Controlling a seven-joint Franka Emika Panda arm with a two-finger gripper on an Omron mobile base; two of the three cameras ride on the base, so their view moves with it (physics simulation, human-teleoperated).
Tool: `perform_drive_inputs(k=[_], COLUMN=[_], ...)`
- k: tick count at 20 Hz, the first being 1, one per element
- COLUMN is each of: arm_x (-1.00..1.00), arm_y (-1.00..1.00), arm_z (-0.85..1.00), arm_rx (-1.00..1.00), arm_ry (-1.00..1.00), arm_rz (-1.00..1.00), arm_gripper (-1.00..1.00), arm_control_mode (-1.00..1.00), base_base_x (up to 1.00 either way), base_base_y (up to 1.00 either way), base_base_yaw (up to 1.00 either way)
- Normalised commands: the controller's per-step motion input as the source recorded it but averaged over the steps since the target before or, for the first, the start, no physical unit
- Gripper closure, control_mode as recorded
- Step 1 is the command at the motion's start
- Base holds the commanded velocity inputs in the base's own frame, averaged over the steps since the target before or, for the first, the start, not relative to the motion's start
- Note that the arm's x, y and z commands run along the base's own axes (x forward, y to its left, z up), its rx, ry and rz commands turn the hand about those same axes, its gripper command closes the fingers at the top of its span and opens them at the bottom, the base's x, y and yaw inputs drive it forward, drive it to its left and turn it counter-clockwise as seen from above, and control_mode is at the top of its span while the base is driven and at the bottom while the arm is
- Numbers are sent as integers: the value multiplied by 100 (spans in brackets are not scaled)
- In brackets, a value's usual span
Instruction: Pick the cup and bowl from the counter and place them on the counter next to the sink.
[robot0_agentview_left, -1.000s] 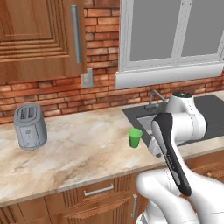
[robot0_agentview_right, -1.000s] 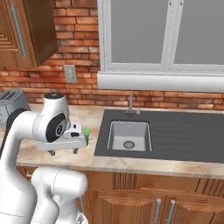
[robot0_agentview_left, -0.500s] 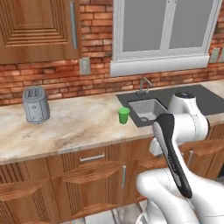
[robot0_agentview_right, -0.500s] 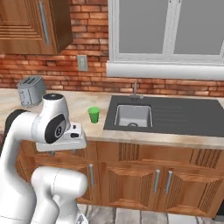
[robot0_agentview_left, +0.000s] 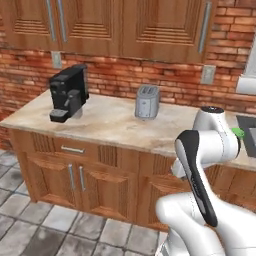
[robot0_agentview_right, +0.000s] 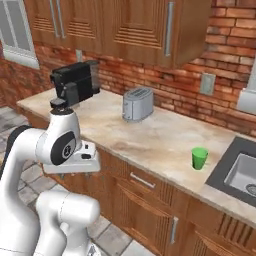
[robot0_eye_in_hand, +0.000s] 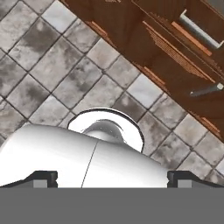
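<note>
Cup (robot0_agentview_right: 200, 158) is standing upright on the counter (robot0_agentview_right: 150, 135), at about 3 o'clock in the right base view, just beside the near-left corner of the sink (robot0_agentview_right: 239, 172) and close to the counter's front edge. In the left base view a sliver of the green cup (robot0_agentview_left: 238, 132) is peeking out at 3 o'clock from behind the arm's upper joint, next to the dark edge of the sink (robot0_agentview_left: 247, 127).

Toaster (robot0_agentview_right: 137, 104) is sitting at 12 o'clock of the right base view, against the brick wall, well apart from the cup. Coffee machine (robot0_agentview_right: 75, 82) is standing at 10 o'clock, on the far left end of the counter; the same black coffee machine (robot0_agentview_left: 67, 93) is showing at 9 o'clock in the left base view, with the toaster (robot0_agentview_left: 147, 102) at 12 o'clock of that view.

Gripper (robot0_eye_in_hand: 112, 177) is pointing down at the grey floor tiles (robot0_eye_in_hand: 57, 65), in front of the brown cabinet doors (robot0_eye_in_hand: 175, 57) that are running across 1 o'clock of the hand view. Its two dark fingertips (robot0_eye_in_hand: 41, 178) are standing far apart at the lower edge, spread wide, with nothing between them but the robot's own body.
</note>
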Motion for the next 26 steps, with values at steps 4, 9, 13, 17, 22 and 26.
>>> perform_drive_inputs(k=[4,9,13,17,22,26], arm_x=[0,0,0,0,0,0], arm_y=[0,0,0,0,0,0], arm_z=[0,0,0,0,0,0], arm_rx=[0,0,0,0,0,0], arm_ry=[0,0,0,0,0,0], arm_rz=[0,0,0,0,0,0], arm_gripper=[-100,-100,-100,-100,-100,-100], arm_control_mode=[100,100,100,100,100,100], base_base_x=[0,0,0,0,0,0], base_base_y=[34,22,3,0,0,0], base_base_yaw=[100,100,100,100,100,100])
